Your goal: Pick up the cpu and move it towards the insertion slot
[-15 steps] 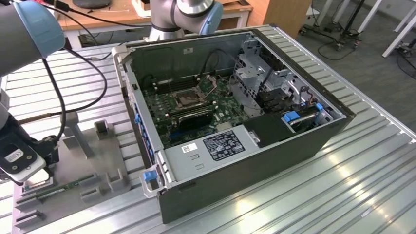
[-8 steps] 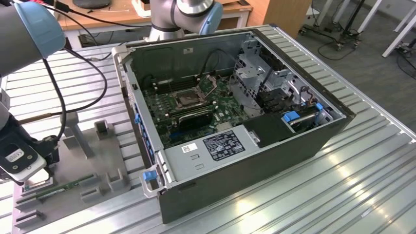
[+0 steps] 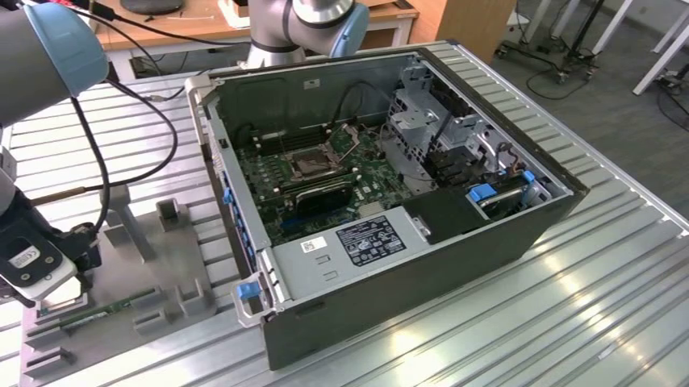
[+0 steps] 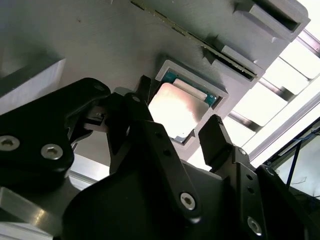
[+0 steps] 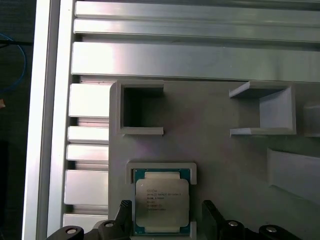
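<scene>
1. Gripper state. My gripper (image 5: 167, 217) is part open. In both wrist views its two black fingers (image 4: 215, 135) stand one on each side of the cpu (image 5: 162, 202), outside the pocket walls. They do not close on it.

2. Task part. The cpu lies flat, silver top up, in a square walled pocket of the grey fixture plate (image 5: 210, 145). It is not lifted.

3. Nearby items. In the second wrist view a long thin memory stick (image 4: 200, 42) lies on edge in holders of the same plate, just beyond the cpu pocket. Two open-sided grey brackets (image 5: 142, 110) stand further along the plate.

4. Work area. In the exterior view my arm is low over the plate at that view's left. The plate rests on a ribbed aluminium table (image 3: 582, 306).

5. Target. The insertion slot (image 3: 312, 165) is on the green board inside the open computer case (image 3: 431, 266), well apart from the cpu, toward the exterior view's right. Its silver frame is raised.
</scene>
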